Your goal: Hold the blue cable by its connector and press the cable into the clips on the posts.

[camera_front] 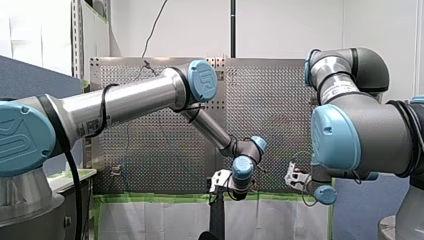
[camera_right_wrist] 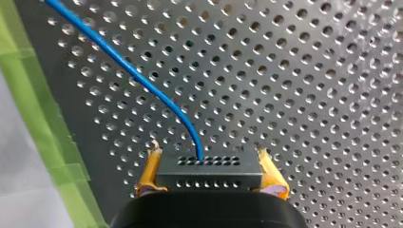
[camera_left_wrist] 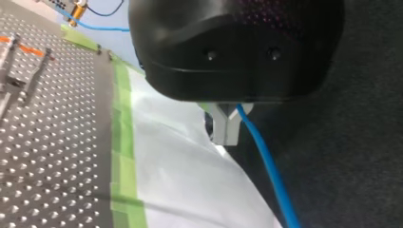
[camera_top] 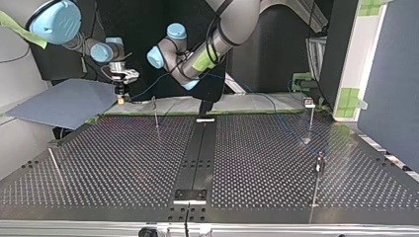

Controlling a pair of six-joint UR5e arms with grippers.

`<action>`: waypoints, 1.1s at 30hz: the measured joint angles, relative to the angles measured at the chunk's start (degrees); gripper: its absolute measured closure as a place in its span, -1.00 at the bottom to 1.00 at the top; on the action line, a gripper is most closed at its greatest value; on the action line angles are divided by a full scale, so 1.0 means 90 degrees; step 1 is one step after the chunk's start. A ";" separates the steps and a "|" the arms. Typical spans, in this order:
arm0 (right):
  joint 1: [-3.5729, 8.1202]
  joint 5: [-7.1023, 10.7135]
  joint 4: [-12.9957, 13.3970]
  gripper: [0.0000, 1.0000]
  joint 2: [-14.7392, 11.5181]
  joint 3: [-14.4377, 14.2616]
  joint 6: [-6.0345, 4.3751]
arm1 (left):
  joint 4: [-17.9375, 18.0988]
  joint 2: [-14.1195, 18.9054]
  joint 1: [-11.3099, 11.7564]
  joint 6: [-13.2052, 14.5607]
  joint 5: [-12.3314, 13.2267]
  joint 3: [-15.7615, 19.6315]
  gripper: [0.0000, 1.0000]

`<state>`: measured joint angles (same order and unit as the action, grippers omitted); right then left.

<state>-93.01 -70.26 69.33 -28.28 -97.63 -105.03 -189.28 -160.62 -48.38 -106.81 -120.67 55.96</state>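
My right pincer (camera_right_wrist: 210, 167) is clamped on the black connector (camera_right_wrist: 209, 178), anchoring the blue cable (camera_right_wrist: 142, 80) near the table's (camera_right_wrist: 309, 71) taped edge. My left pincer (camera_left_wrist: 225, 126) is closed on the cable farther along, I judge to tension it toward the nearby post (camera_top: 155, 112).

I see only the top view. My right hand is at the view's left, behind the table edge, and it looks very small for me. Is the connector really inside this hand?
Observer: Yes. The right wrist view shows the black connector sitting between the yellow pads of the right hand, one pad on each side.
Operator: Thank you. And near my left hand, where does the cable go?
Observer: In the left wrist view the blue cable passes right beside the left hand and runs on across a dark cloth.
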 joint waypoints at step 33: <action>0.0300 -0.0016 -0.0020 1.00 0.0001 0.0370 -0.0256 | 0.1820 0.0002 0.0217 -0.0316 -0.0153 -0.0444 1.00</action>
<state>-90.32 -70.41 69.15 -28.27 -94.29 -107.33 -172.90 -160.61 -46.43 -109.65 -122.04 51.96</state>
